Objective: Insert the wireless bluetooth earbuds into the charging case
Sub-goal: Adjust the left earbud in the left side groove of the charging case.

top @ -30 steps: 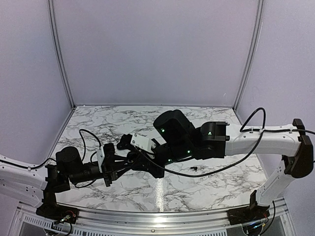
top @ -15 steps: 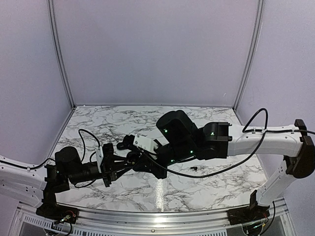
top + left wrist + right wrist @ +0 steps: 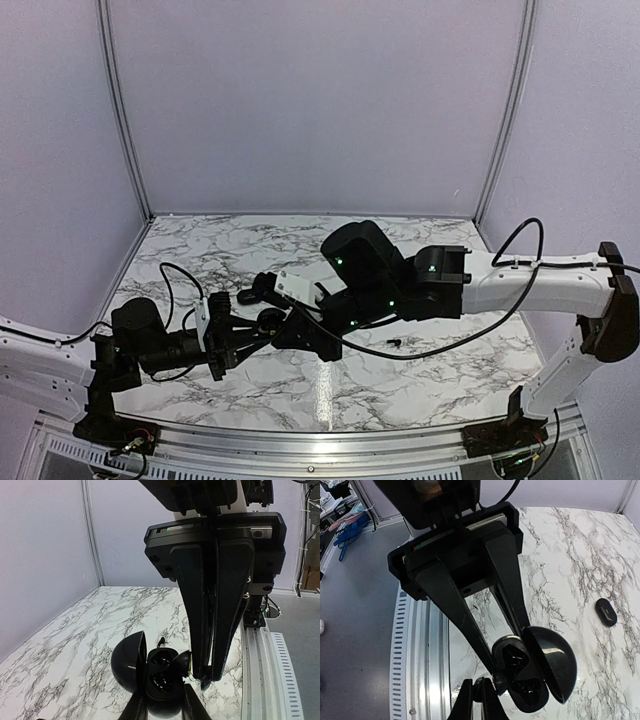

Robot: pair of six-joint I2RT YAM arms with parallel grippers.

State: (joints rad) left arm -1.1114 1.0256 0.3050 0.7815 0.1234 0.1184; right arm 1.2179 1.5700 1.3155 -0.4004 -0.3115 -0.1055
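Observation:
The charging case (image 3: 161,676) is a round black shell with its lid (image 3: 127,666) swung open to the back, showing two empty sockets. My left gripper (image 3: 162,701) is shut on the case's base and holds it above the marble table. My right gripper (image 3: 481,692) is shut on one glossy black earbud (image 3: 500,680), whose rounded end touches the rim of the case (image 3: 525,682). In the top view both grippers meet at the case (image 3: 270,321) left of centre. A second earbud (image 3: 397,342) lies loose on the table and also shows behind the case in the left wrist view (image 3: 161,641).
A small black oval piece (image 3: 606,611) lies on the marble beyond the case. The metal rail (image 3: 420,660) of the table's near edge runs just below the grippers. The right arm's cable (image 3: 440,345) hangs low over the table.
The right arm's wrist has shifted slightly right and up while its fingertips stay at the case. The left arm and the case have barely moved.

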